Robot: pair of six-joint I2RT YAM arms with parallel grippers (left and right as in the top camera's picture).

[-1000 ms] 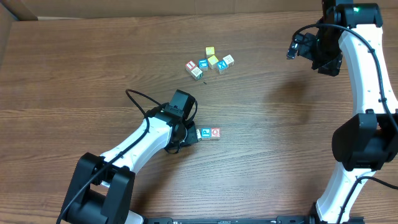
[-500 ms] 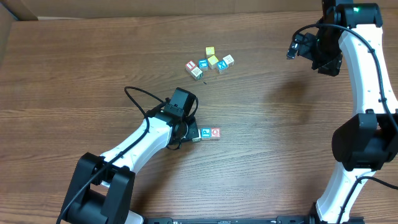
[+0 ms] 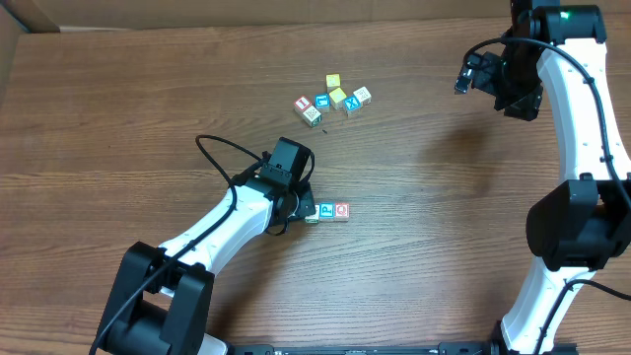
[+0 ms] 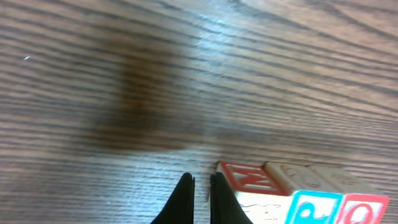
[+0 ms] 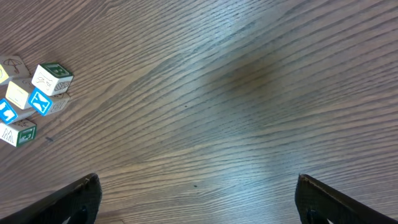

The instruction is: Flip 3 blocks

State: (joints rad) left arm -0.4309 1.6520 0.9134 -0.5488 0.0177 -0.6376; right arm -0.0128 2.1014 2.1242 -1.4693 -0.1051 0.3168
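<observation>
Three small blocks stand in a tight row on the wooden table. The left one (image 4: 261,208) has a pale top and a red-lettered back side, the middle one (image 4: 309,210) shows a blue "P", and the right one (image 4: 365,210) shows a red "Q". In the overhead view the P block (image 3: 325,210) and the Q block (image 3: 341,210) sit side by side. My left gripper (image 4: 200,182) is shut and holds nothing. Its tips rest low on the table just left of the pale block, whether touching it I cannot tell. My right gripper (image 5: 199,190) is open and empty, high over the far right (image 3: 461,81).
A loose cluster of other letter cubes (image 3: 331,99) lies toward the back middle of the table; it also shows at the left edge of the right wrist view as a cube cluster (image 5: 31,99). Cardboard lines the far-left corner (image 3: 10,39).
My left wrist has edged very slightly forward. The blocks and the right arm have not moved.
</observation>
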